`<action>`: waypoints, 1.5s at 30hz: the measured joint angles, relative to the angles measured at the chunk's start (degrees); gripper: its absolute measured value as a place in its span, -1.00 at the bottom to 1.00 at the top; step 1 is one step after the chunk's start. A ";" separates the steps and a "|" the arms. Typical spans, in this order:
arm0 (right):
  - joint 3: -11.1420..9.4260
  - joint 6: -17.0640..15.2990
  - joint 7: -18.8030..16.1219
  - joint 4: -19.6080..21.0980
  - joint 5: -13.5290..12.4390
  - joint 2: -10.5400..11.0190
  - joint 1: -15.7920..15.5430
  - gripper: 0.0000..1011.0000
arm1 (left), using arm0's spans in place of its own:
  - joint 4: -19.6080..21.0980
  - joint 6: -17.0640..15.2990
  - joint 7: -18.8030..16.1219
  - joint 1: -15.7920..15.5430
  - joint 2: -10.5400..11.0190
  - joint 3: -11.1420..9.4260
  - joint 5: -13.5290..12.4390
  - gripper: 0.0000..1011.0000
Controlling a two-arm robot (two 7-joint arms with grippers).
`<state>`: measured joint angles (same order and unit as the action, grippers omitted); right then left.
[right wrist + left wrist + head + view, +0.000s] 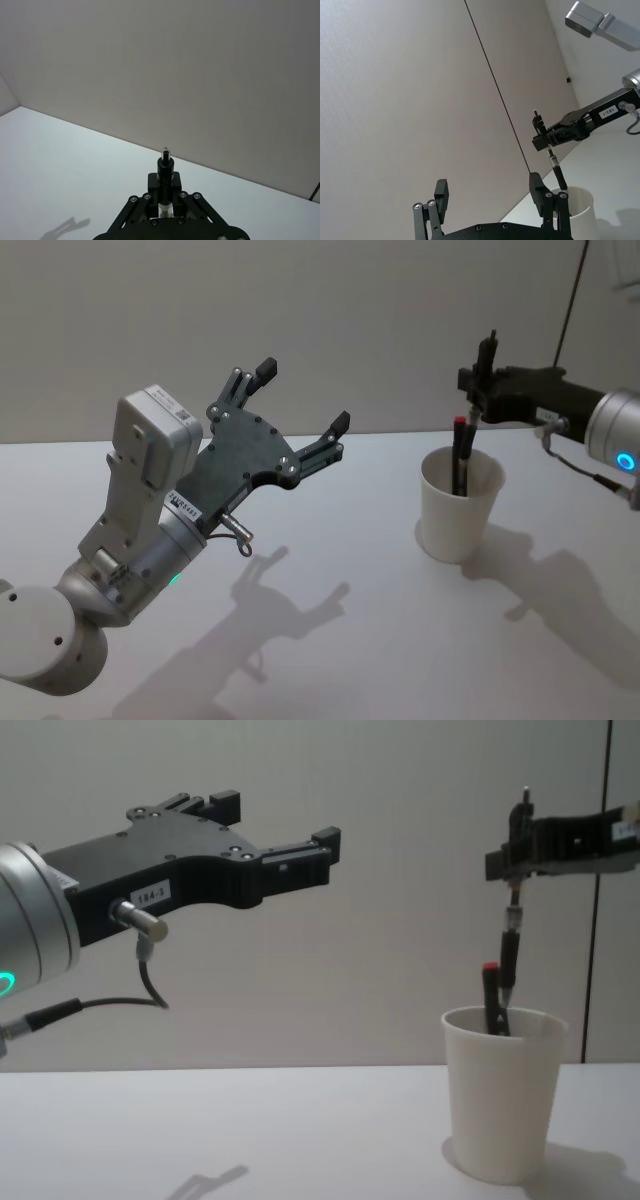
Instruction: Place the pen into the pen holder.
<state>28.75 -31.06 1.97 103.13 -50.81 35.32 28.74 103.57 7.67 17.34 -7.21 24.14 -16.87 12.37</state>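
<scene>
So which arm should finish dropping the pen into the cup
The right. The right gripper already grips the pen upright over the pen holder, tip inside the rim. The left gripper hangs open and empty, well off to the side.

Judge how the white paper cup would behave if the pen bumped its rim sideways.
The pen holder looks thin-walled and light, so it would probably slide or tip. It is taller than its narrow base, which favours tipping. Another pen, with a red top, already leans inside.
</scene>
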 joint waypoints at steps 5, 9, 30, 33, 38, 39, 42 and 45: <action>0.32 -0.11 -0.13 -0.33 0.27 -0.38 -0.08 -0.69 | 0.00 0.00 0.00 0.00 0.00 0.00 0.00 0.98; 0.54 -0.19 -0.21 -0.57 0.46 -0.62 -0.14 -0.42 | 0.00 0.00 0.00 0.00 0.00 0.00 0.00 0.98; 0.89 -0.28 -0.38 -0.95 0.82 -1.05 -0.22 0.80 | 0.00 0.00 0.00 0.00 0.00 0.00 0.00 0.98; 0.65 -0.02 -0.32 -0.70 0.54 -0.99 -0.13 0.96 | 0.00 0.00 0.00 0.00 0.00 0.00 0.00 0.98; -0.49 1.14 0.84 0.39 -0.75 -0.61 0.35 0.98 | 0.00 0.00 0.00 0.00 0.00 0.00 0.00 0.98; -0.75 1.29 1.08 0.62 -0.94 -0.49 0.45 0.98 | 0.00 0.00 0.00 0.00 0.00 0.00 0.00 0.98; -1.54 1.89 2.21 1.31 -1.66 -0.03 0.73 0.98 | 0.00 0.00 0.00 0.00 0.00 0.00 0.00 0.98; -2.36 2.45 3.61 1.93 -2.36 0.56 0.89 0.98 | 0.00 0.00 0.00 0.00 0.00 0.00 0.00 0.98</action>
<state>26.39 -28.61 5.58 105.06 -53.17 35.88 29.63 103.57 7.67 17.34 -7.21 24.14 -16.88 12.37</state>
